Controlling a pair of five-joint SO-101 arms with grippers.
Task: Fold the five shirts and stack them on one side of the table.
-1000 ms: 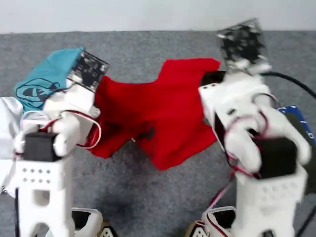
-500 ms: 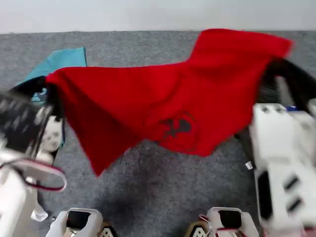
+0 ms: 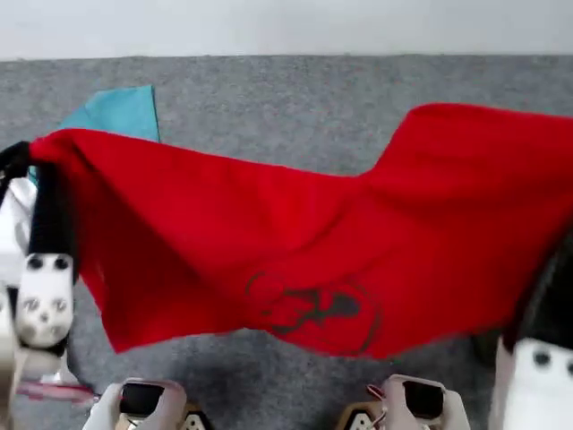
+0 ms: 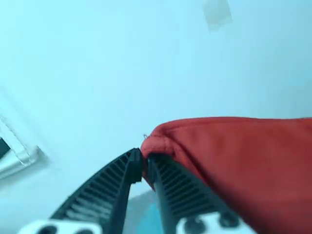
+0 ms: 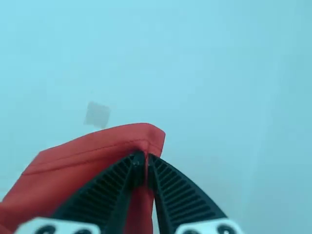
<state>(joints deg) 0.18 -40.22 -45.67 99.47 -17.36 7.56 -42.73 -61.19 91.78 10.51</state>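
The left claw (image 4: 144, 163) and right claw (image 5: 145, 163) each clamp a corner of the red shirt (image 3: 304, 242), stretched aloft over the counter (image 3: 269, 98), long axis running arm to arm, probably hanging clear

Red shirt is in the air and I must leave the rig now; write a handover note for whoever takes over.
Left gripper: shut on an edge of the red shirt.
Right gripper: shut on another edge.
The shirt hangs spread between them above the grey table, print toward the high view. A teal shirt lies at the table's far left.
Done: red shirt lifted.
To do: lay it flat, fold it, stack it; then the other shirts.
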